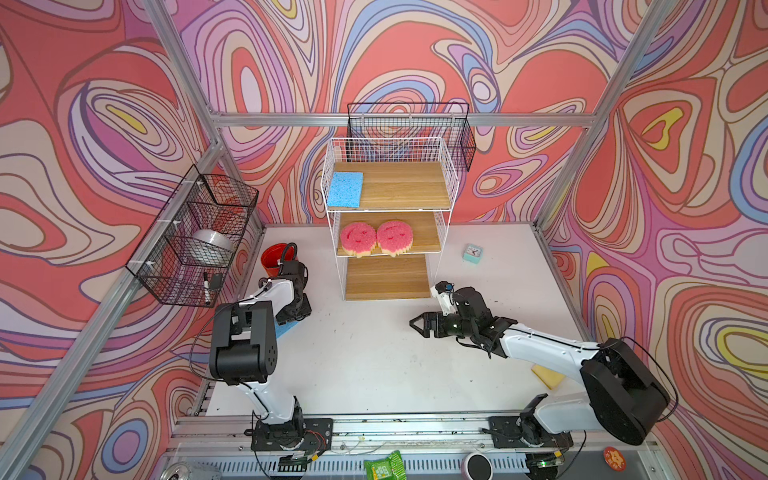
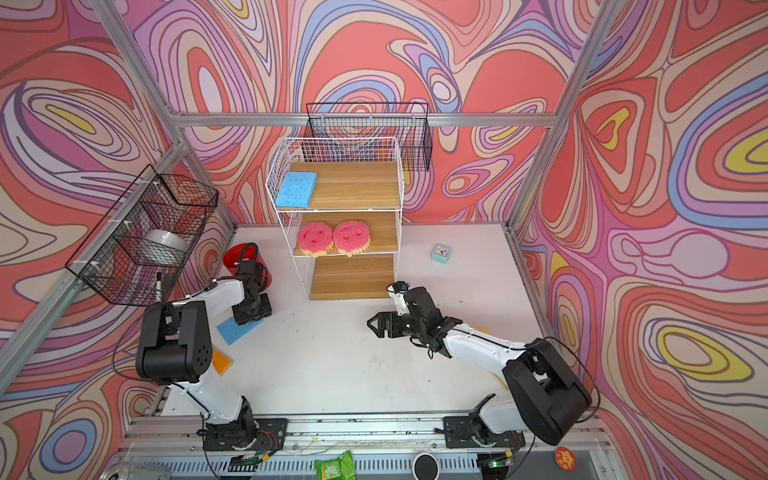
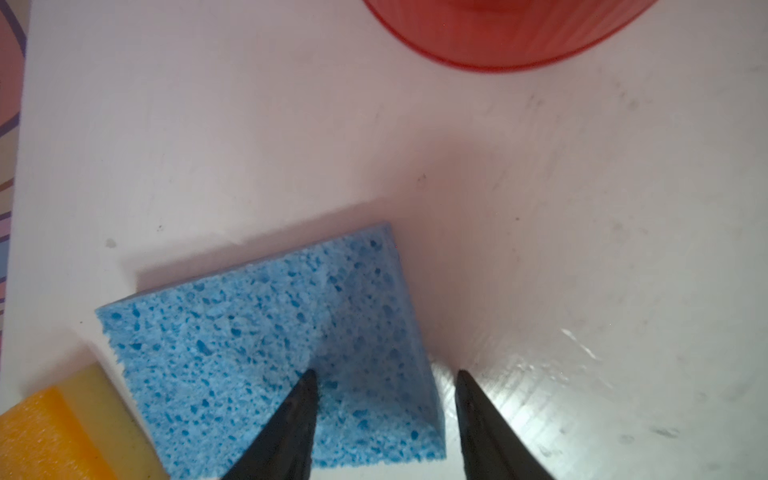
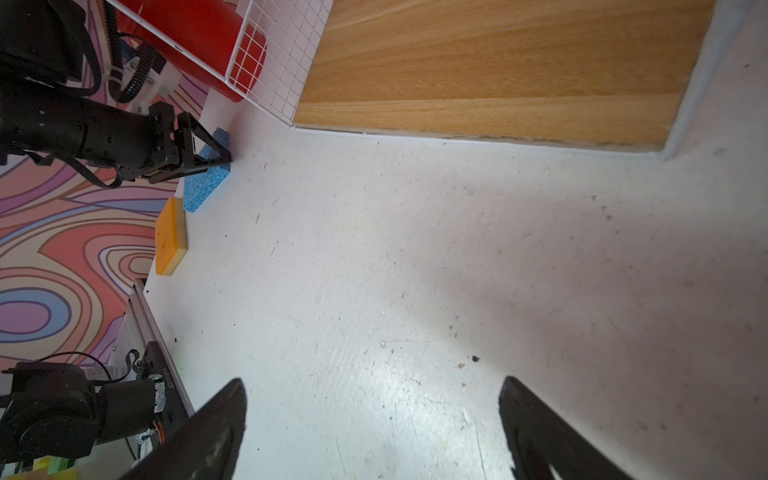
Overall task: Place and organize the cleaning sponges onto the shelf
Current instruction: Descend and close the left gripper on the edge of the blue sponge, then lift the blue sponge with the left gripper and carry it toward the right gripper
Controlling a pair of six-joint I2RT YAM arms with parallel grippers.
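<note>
The white wire shelf [image 1: 407, 185] stands at the back. Its top board carries a blue sponge [image 1: 345, 189], and its middle board carries two pink smiley sponges [image 1: 358, 238] [image 1: 394, 237]. A second blue sponge [image 3: 257, 332] lies flat on the table at the left. My left gripper [image 3: 384, 372] points down at its corner, with the jaws partly apart. One fingertip [image 3: 307, 382] is on the sponge's top and the other is on the table just beside its edge. An orange-and-yellow sponge [image 4: 168, 237] lies next to it. My right gripper [image 4: 372, 384] hovers open and empty in front of the shelf.
A red cup [image 1: 276, 255] stands behind the left gripper. A mint clock [image 1: 472, 252] sits to the right of the shelf. Black wire baskets hang on the left wall [image 1: 195, 237] and the back rail [image 1: 411, 129]. A yellow sponge [image 1: 547, 376] lies partly under the right arm.
</note>
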